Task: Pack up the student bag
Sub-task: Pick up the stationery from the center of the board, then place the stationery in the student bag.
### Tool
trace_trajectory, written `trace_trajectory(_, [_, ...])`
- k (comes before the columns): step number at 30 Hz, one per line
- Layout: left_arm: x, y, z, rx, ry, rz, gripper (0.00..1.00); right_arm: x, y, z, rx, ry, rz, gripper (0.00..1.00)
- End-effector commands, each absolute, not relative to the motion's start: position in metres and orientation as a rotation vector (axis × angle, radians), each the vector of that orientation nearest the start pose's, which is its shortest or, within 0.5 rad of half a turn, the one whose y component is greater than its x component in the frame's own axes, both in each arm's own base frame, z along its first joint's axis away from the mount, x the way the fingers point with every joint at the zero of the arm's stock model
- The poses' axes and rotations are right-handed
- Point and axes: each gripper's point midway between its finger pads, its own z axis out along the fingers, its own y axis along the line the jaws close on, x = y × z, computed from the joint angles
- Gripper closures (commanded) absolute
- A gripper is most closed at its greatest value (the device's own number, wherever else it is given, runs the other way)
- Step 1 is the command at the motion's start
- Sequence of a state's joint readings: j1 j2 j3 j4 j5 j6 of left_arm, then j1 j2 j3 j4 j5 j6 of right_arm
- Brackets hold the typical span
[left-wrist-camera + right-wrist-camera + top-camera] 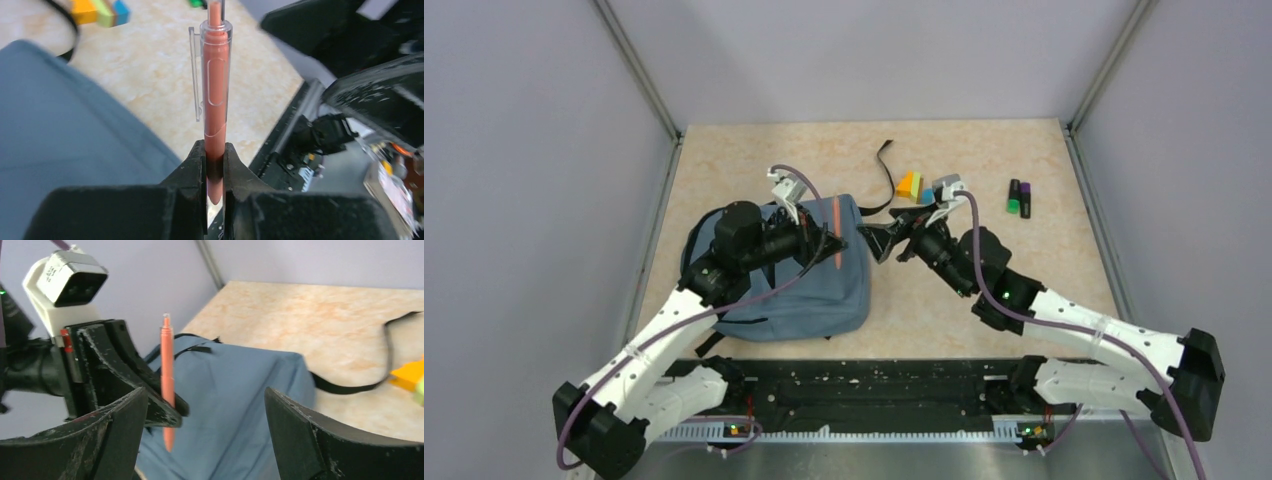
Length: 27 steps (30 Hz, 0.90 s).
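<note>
Pen (215,100) clamped in left pincer (215,152) over student bag (809,295); right pincer (206,392) gaping, empty. Nothing visibly packed yet; highlighters (1020,198), coloured blocks (912,186) lie on bench (984,150).

Bright, even light, soft shadows — wrist views blur at the near fingers (192,172) and edges.

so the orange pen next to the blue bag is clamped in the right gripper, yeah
Not quite: the orange pen next to the blue bag is clamped in the left gripper, as the left wrist view shows. The right gripper stands open and grips nothing.
</note>
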<state>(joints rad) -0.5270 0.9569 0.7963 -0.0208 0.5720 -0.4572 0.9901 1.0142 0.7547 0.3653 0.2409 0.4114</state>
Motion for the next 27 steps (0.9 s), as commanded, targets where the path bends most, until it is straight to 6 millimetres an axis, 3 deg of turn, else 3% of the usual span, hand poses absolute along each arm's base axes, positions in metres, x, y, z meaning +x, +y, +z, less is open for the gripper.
trace_trajectory(1, [0.237, -0.203, 0.264, 0.305, 2.024, -0.857, 1.0, 0.253, 0.264, 0.328, -0.254, 1.574, 0.65, 0.15])
trace_trajectory(7, [0.213, -0.159, 0.255, 0.128, 2.314, -0.709, 1.0, 0.277, 0.214, 0.31, -0.149, 1.597, 0.624, 0.13])
trace_trajectory(13, [0.193, -0.108, 0.225, -0.02, 2.559, -0.511, 1.0, 0.288, 0.174, 0.296, -0.079, 1.608, 0.546, 0.12])
trace_trajectory(16, [0.179, -0.094, 0.205, -0.044, 2.711, -0.439, 1.0, 0.287, 0.168, 0.298, -0.071, 1.596, 0.548, 0.12])
trace_trajectory(19, [0.174, -0.086, 0.199, -0.096, 2.758, -0.376, 1.0, 0.284, 0.166, 0.301, -0.069, 1.583, 0.557, 0.12])
trace_trajectory(27, [0.164, -0.085, 0.175, -0.09, 2.883, -0.358, 1.0, 0.282, 0.162, 0.303, -0.067, 1.569, 0.562, 0.12])
